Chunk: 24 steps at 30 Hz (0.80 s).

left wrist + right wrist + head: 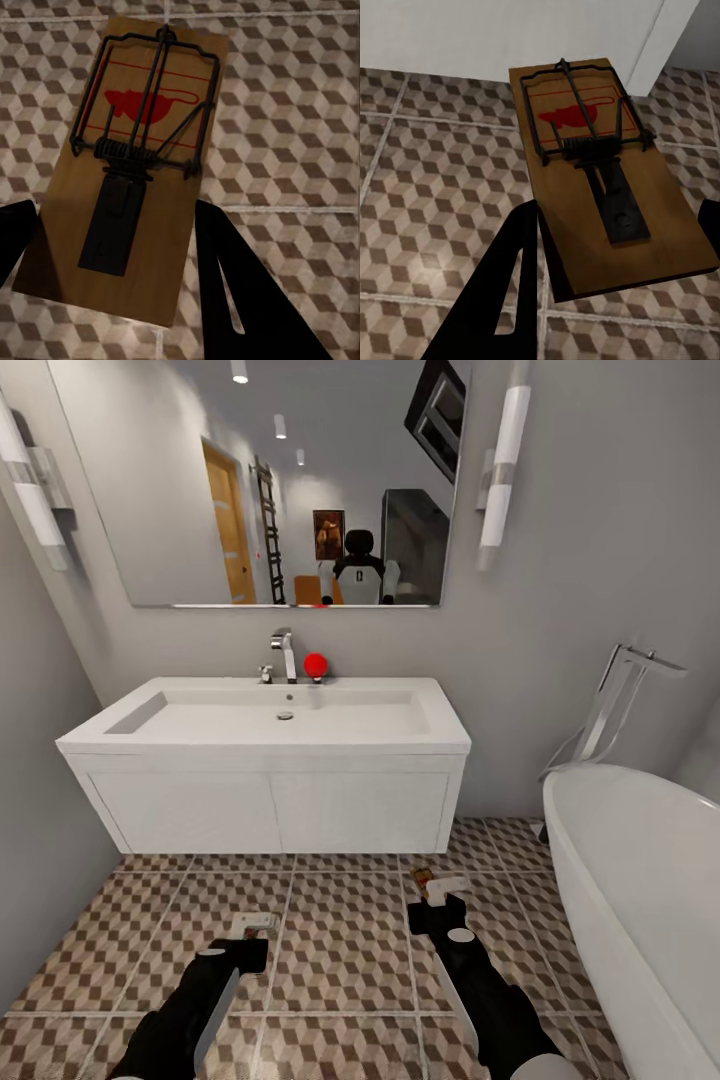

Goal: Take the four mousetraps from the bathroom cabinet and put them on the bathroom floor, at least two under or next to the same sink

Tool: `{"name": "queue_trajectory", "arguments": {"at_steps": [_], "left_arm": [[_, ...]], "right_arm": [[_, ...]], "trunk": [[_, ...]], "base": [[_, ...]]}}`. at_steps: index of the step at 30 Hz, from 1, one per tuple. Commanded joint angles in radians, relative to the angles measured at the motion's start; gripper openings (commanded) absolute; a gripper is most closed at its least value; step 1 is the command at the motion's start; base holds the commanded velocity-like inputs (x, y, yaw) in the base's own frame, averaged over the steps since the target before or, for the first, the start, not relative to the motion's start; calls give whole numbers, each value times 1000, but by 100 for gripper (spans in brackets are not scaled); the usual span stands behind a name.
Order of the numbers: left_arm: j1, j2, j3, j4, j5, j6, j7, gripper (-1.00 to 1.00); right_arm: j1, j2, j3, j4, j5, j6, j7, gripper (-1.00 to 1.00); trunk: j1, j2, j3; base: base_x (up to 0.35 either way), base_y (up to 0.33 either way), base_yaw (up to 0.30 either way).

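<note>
In the left wrist view a tan mousetrap (142, 165) with dark wire and a red mouse print sits between my left gripper's (112, 247) black fingers (247, 300), held above the cube-patterned bathroom floor (300, 112). A second mousetrap (600, 172) is clamped the same way in my right gripper (615, 240), close to the white front of the sink. In the head view both grippers, left (250, 935) and right (440, 900), hang low over the floor (340, 950) in front of the wide white wall-hung sink (270, 800). The cabinet is in view.
A white bathtub (640, 880) fills the right side, with a chrome floor faucet (620, 700) behind it. A grey wall (40, 810) closes the left. A red ball (316, 664) rests by the sink's chrome faucet (285, 652), under a mirror (280, 480).
</note>
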<state>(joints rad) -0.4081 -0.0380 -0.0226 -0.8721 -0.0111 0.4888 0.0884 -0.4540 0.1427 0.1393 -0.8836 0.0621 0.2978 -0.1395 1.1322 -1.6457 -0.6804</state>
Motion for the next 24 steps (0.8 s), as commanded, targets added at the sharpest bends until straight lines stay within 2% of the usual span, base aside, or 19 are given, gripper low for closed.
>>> {"name": "queue_trajectory", "arguments": {"at_steps": [1,4,8,24], "left_arm": [[0,1,0,-18,-3,0,2,-100],[0,5,0,-66,-3,1,2,-100],[0,8,-1,-90,-3,1,2,-100],[0,10,-2,-96,-1,1,2,-100]], "right_arm": [[0,0,0,0,-1,0,-3,-100],[0,0,0,0,-1,0,-3,-100],[0,0,0,0,-1,0,-3,-100],[0,0,0,0,-1,0,-2,-100]], "trunk": [[4,-7,-5],[15,-28,-19],[31,-56,-38],[92,-168,-113]], "base": [[0,0,0],[0,0,0],[0,0,0],[0,0,0]]}}
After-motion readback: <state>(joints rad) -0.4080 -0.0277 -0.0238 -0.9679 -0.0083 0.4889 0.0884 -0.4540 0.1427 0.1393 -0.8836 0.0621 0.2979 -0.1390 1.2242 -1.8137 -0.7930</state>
